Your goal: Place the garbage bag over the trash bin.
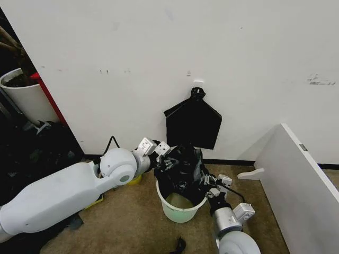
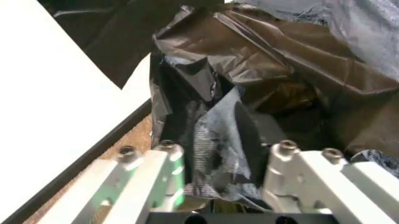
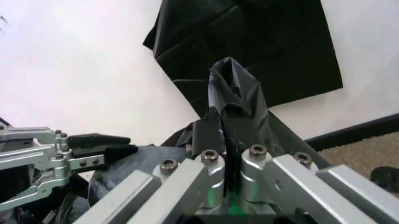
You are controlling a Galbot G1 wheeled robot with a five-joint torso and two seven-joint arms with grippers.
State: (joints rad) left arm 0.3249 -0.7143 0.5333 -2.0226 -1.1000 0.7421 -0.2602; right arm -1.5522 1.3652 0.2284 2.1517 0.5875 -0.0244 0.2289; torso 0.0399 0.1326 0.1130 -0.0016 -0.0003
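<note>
The garbage bag [image 1: 183,168] is crinkled glossy black plastic bunched over the top of the trash bin [image 1: 180,208], a small white bucket on the carpet. My left gripper [image 1: 161,152] is at the bag's left upper edge. In the left wrist view it [image 2: 224,149] stands open, with a fold of the bag [image 2: 218,140] lying between its fingers. My right gripper [image 1: 213,185] is at the bag's right side. In the right wrist view it [image 3: 232,154] is shut on a raised pinch of the bag [image 3: 237,93], and the left gripper [image 3: 103,145] shows beyond it.
A flat black bag bundle [image 1: 193,124] hangs on the white wall just behind the bin. A white board [image 1: 296,174] leans at the right. A large white plant pot [image 1: 26,95] stands at the far left beside dark clutter.
</note>
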